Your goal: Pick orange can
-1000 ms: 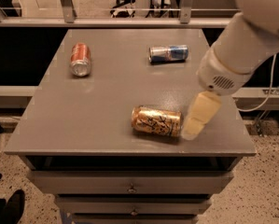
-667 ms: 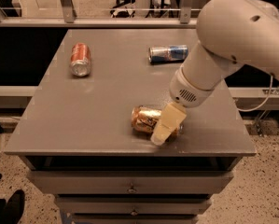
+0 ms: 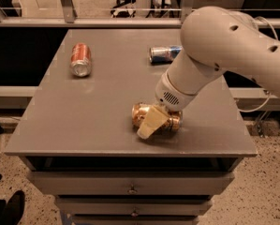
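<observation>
Golden-orange metal: the orange can (image 3: 138, 114), lying on its side near the front edge of the grey surface (image 3: 83, 121), long axis roughly left to right, its right end slightly nearer the camera.

End effector (image 3: 151, 122) — pale, wedge-shaped, set over the near face of the can at about mid-length, touching it or very nearly so. Whether it is spread or clamped on the can cannot be told; the can's far side is hidden behind the wrist.

Arm (image 3: 224, 46) — white, reaching in from the right. The bulky upper link crosses above the back right of the surface, and the wrist angles down and leftward toward the front edge.

Other stock: red-orange can (image 3: 80, 59), on its side, back left; blue-and-silver can (image 3: 163, 54), on its side, back centre, partly behind the arm. Both are well apart from the work.

Risks, as judged:
- A can on its side rolls. An off-centre squeeze could nudge it forward, and the front edge is near.
- The wall is smooth and curved, so a shallow hold may let it slip out on the lift.
- Thin metal may dent under a hard squeeze.
</observation>
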You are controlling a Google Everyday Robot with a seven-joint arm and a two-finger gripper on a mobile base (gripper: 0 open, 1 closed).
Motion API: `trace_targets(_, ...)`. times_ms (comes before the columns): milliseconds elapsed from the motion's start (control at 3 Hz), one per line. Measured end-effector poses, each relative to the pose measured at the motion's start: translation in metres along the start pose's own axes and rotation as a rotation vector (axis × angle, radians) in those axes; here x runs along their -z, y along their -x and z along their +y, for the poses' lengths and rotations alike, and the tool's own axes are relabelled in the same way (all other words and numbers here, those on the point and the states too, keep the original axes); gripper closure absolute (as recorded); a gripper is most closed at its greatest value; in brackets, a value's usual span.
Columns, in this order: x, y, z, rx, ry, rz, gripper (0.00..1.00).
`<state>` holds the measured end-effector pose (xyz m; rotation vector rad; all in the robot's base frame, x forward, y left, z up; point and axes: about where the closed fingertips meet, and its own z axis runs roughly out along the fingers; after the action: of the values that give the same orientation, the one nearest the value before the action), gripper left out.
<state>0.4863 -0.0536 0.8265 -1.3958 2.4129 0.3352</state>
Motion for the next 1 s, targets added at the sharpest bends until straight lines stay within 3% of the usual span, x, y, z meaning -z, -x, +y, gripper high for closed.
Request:
trace_targets(333, 0.007, 0.004, -0.003, -0.009, -0.023, -0.016, 0.49)
trace_targets(667, 0.036, 0.014, -0.017, -0.007, -0.075, -0.073, 0.79)
trace_targets(1000, 0.067, 0.022, -0.034, 0.006, -0.115, -0.151, 1.0)
